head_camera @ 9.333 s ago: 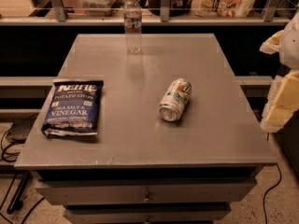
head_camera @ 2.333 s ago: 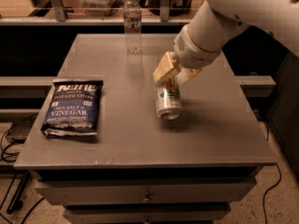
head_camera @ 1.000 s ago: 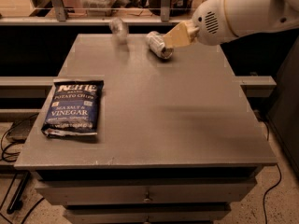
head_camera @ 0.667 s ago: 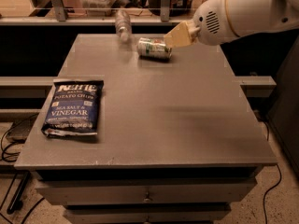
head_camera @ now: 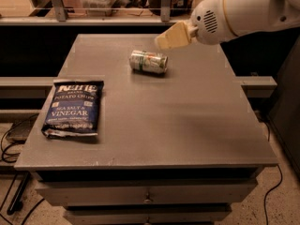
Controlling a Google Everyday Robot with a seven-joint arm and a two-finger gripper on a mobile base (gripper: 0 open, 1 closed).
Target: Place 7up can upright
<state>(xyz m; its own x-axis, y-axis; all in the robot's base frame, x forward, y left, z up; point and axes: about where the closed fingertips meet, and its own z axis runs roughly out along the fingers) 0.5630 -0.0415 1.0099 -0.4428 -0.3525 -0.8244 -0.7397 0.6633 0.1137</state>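
The 7up can (head_camera: 148,62) lies on its side on the grey table (head_camera: 187,121), in the far middle part, its long axis running left to right. It is silver with a white-and-green label. My gripper (head_camera: 171,36) hangs at the end of the white arm (head_camera: 239,11), just above and to the right of the can. It is apart from the can and holds nothing.
A blue bag of sea salt and vinegar chips (head_camera: 72,108) lies flat near the table's left edge. A shelf with a rail and clutter runs behind the table (head_camera: 108,3). Drawers sit below the table's front edge (head_camera: 147,196). No water bottle is in view.
The can has left the gripper and rolled left and toward the front, ending on its side. The water bottle tipped over and is gone from view. The gripper has moved left and turned.
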